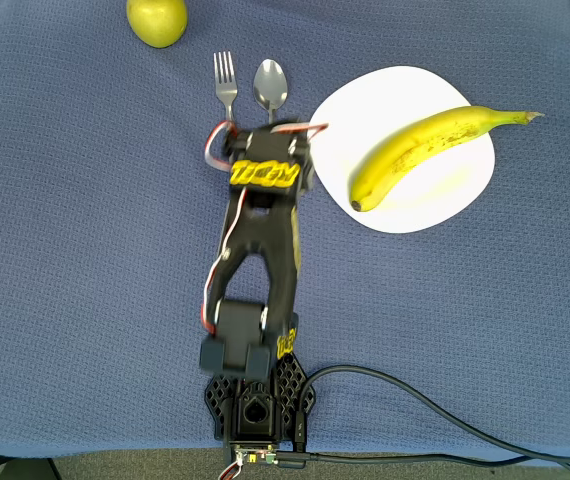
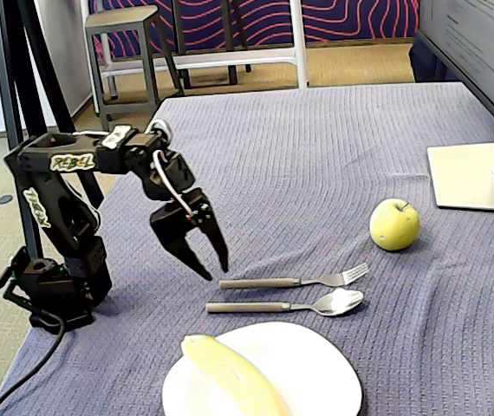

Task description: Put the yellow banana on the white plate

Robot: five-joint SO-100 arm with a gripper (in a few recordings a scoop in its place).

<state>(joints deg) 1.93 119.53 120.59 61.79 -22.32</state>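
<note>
Overhead view shows the yellow banana [image 1: 420, 152] overhanging the white plate [image 1: 445, 195] — probably stable — though the empty, part-open gripper [image 2: 215, 263] could nudge it off.

yellow banana [image 1: 420, 152], white plate [image 1: 405, 205], black gripper [image 2: 200, 251], blue-grey cloth [image 1: 85, 250], yellow-green fruit [image 2: 394, 224]

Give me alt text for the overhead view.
A yellow banana lies across a white plate, its stem past the rim. Left of it, a black robot arm reaches over a fork and spoon on blue cloth.
</note>
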